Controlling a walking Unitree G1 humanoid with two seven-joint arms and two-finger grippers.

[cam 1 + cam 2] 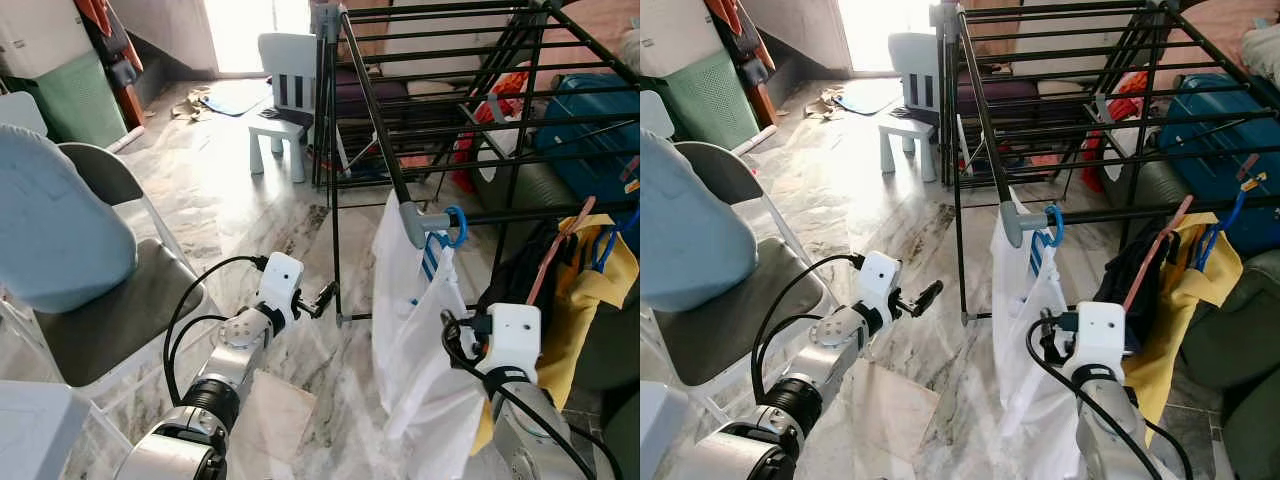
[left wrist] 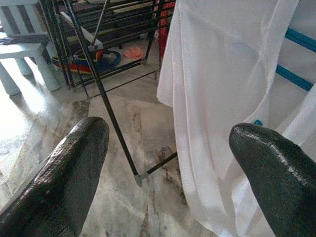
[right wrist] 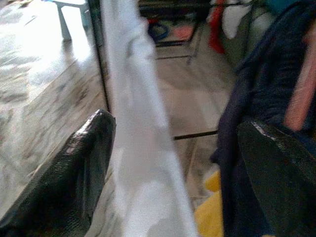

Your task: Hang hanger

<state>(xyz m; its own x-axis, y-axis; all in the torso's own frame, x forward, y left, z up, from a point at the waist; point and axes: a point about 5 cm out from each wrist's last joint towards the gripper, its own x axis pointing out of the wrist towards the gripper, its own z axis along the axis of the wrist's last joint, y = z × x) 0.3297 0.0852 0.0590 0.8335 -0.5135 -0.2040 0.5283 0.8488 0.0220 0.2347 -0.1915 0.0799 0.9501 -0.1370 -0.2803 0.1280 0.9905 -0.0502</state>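
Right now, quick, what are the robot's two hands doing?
Left gripper: open, holding nothing, pointed at the white shirt.
Right gripper: open, holding nothing, white shirt hanging between its fingers.

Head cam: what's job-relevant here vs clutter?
Job:
- blue hanger, hooked on the rail
- white garment on it
- drying rack
- left hand, open
- right hand, open

Clutter:
- white kids' chair
- folding chair
- blue suitcase
- yellow cloth

white cloth [image 3: 143, 148] hangs between the spread fingers [image 3: 64, 182].
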